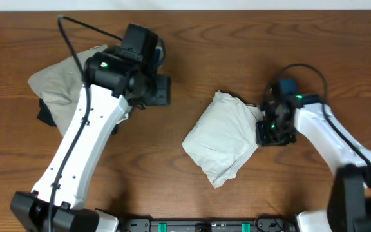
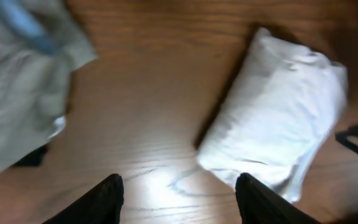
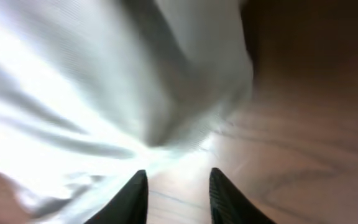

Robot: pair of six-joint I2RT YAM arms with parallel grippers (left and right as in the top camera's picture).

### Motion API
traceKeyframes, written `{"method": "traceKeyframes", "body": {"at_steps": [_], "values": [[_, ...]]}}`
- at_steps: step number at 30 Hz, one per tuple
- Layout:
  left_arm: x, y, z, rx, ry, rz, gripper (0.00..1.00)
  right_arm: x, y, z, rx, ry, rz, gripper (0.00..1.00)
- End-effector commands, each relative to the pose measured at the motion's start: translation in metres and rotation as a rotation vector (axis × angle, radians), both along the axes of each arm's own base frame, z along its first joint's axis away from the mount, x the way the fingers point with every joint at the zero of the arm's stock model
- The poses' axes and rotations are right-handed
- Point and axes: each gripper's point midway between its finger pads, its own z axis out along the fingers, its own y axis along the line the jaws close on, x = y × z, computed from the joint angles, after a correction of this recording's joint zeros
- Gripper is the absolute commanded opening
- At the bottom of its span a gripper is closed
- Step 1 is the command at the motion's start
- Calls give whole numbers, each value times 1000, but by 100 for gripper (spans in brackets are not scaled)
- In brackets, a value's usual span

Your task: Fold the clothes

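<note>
1. Right gripper point(image 3: 178, 173): jaws a narrow way apart with only bare table point(image 3: 303, 124) showing between them, so it isn't holding anything.
2. Just past its fingertips sits the edge of the white garment point(image 3: 73, 93). Touching or just short, can't tell, since that view is blurry and blown out.
3. Left gripper point(image 2: 179, 180): jaws partly open, empty, hanging over plain wood.
4. Ahead and to the right of the left gripper is that same white garment, lying between the two grippers. It's a chunky, roughly rectangular bundle with soft rounded edges and shallow creases, so it looks pretty much folded.
5. Ahead and to the left of the left gripper is the khaki garment point(image 2: 17, 93), a loose rumpled heap that looks duller and heavier than the white one. A dark patch point(image 1: 44, 115) pokes out from under it; no idea what it is.
6. Handling guess: both are light and floppy with zero stiffness. The thin white fabric will likely slide on that smooth glossy wood, and the bundle could spring open if nudged sideways. Better to pinch through all the layers at a corner or folded edge than poke the middle.
7. The khaki one probably wants each gripper on a hem or corner, then a pull flat before any folding. It looks thicker, so it should hold a crease better.
</note>
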Motion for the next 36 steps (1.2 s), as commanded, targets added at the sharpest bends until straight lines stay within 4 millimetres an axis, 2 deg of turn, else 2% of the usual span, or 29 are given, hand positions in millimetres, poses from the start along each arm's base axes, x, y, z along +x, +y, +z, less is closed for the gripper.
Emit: {"method": "traceKeyframes", "body": {"at_steps": [1,3,7,9,13,18,20,22,26,29,30,32,35,36], "values": [[-6,-35,-12,-74,40,-161,61,11,23,38,160,-134,34,36],[-8,-58,-21,-123,61,-251,62,17,19,48,143,-183,7,38],[-15,-103,-48,-232,128,-450,67,28,-13,51,23,-214,-214,54],[-21,-120,-70,-264,175,-541,72,34,-25,52,16,-222,-296,59],[-30,-137,-118,-266,272,-650,82,43,-42,55,58,-237,-379,63],[-36,-144,-171,-238,342,-752,83,46,-52,58,115,-247,-381,62],[-39,-148,-186,-251,360,-774,83,45,-53,58,119,-245,-378,62],[-46,-157,-192,-310,378,-817,81,44,-53,58,117,-245,-368,62],[-60,-173,-195,-409,406,-868,58,43,-53,58,117,-242,-368,61],[-64,-176,-195,-406,410,-878,57,43,-53,58,117,-242,-368,61],[-65,-176,-194,-405,412,-878,59,43,-53,58,117,-241,-368,61],[-65,-173,-191,-405,420,-869,71,43,-53,57,115,-239,-366,61],[-57,-164,-177,-408,427,-821,95,42,-52,57,112,-240,-347,60],[-53,-161,-170,-411,419,-810,98,42,-53,57,109,-240,-346,60]]}}
